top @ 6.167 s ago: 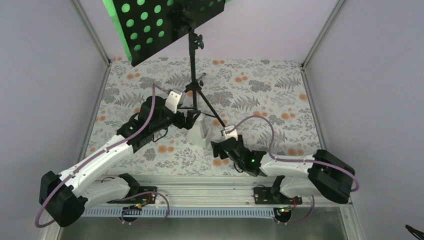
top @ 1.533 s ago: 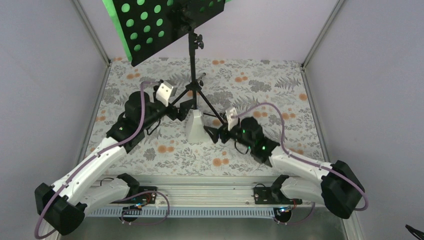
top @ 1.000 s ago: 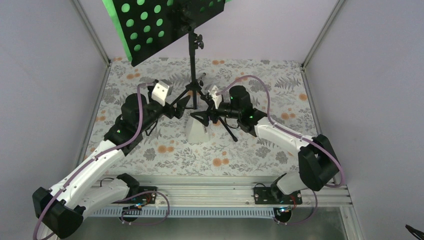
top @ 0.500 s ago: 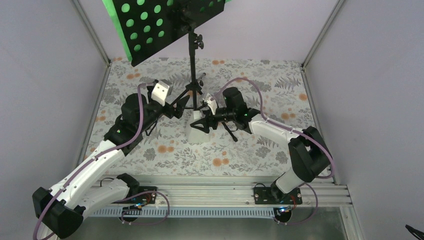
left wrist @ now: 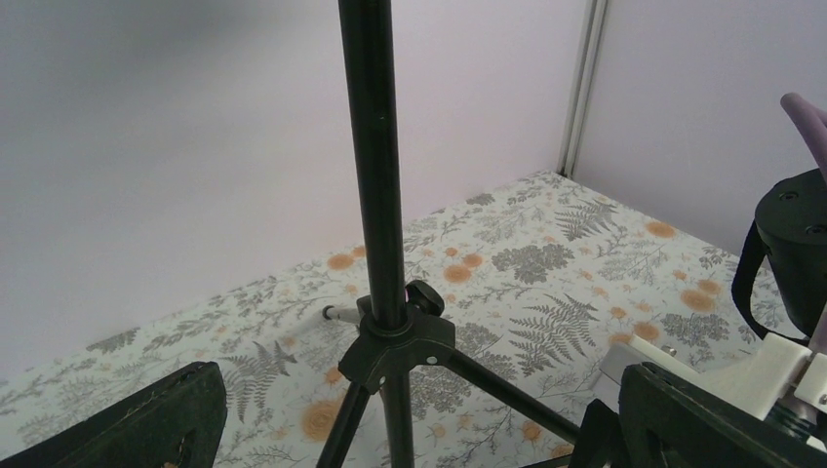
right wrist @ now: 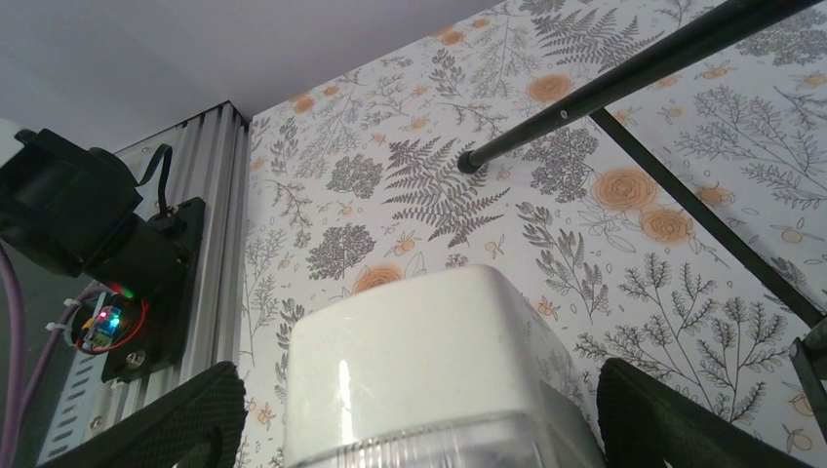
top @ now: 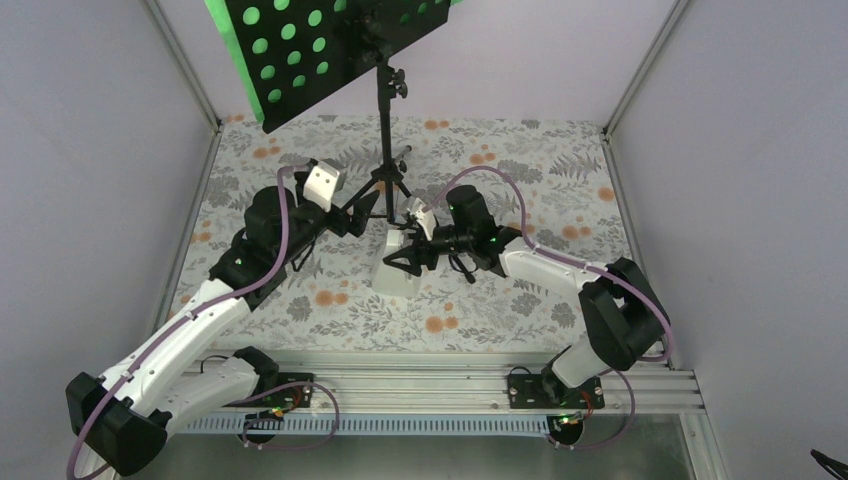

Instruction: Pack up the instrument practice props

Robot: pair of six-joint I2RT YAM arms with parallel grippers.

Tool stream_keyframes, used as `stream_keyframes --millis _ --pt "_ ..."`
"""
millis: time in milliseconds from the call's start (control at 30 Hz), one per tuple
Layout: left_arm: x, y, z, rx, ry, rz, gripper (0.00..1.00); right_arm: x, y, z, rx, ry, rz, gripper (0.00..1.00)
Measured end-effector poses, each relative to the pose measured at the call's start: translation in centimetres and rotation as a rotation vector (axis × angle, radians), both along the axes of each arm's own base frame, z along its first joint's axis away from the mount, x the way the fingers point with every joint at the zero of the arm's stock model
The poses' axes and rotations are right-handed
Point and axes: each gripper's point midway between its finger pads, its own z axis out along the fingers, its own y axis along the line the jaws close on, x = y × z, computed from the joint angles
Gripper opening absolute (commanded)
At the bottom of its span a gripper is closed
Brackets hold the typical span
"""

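The black tripod music stand [top: 383,130] stands at the back of the floral mat, its round-holed desk [top: 320,50] tilted at the top with bright green pages [top: 222,25] behind it. The white pyramid metronome [top: 392,272] stands in front of the tripod legs. My left gripper [top: 365,210] is open, its jaws pointing at the stand's pole [left wrist: 375,175] and hub [left wrist: 395,336], not touching. My right gripper [top: 403,256] is open and straddles the metronome's top [right wrist: 429,361], with gaps on both sides.
The floral mat [top: 530,180] is boxed in by grey walls and metal corner posts [top: 640,70]. An aluminium rail [top: 430,385] runs along the near edge. A tripod leg [right wrist: 624,78] crosses behind the metronome. My right arm's wrist [left wrist: 795,253] sits close beside my left gripper.
My right gripper swung from the metronome's right side round behind it and came astride its top. My left gripper rose a little near the tripod hub, then stayed still.
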Motion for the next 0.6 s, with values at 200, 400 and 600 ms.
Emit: stream_keyframes --millis 200,400,600 --pt "0.1 0.0 -0.1 0.001 0.002 0.002 1.00 0.4 0.4 0.1 0.002 -0.031 -0.017 0.80" --pt "0.2 -0.1 -0.4 0.006 0.010 0.002 1.00 1.1 0.7 -1.0 -0.009 -0.033 -0.026 0.66" --pt "0.2 -0.1 -0.4 0.008 0.011 0.002 1.00 1.6 0.9 -0.8 0.001 -0.075 -0.032 0.47"
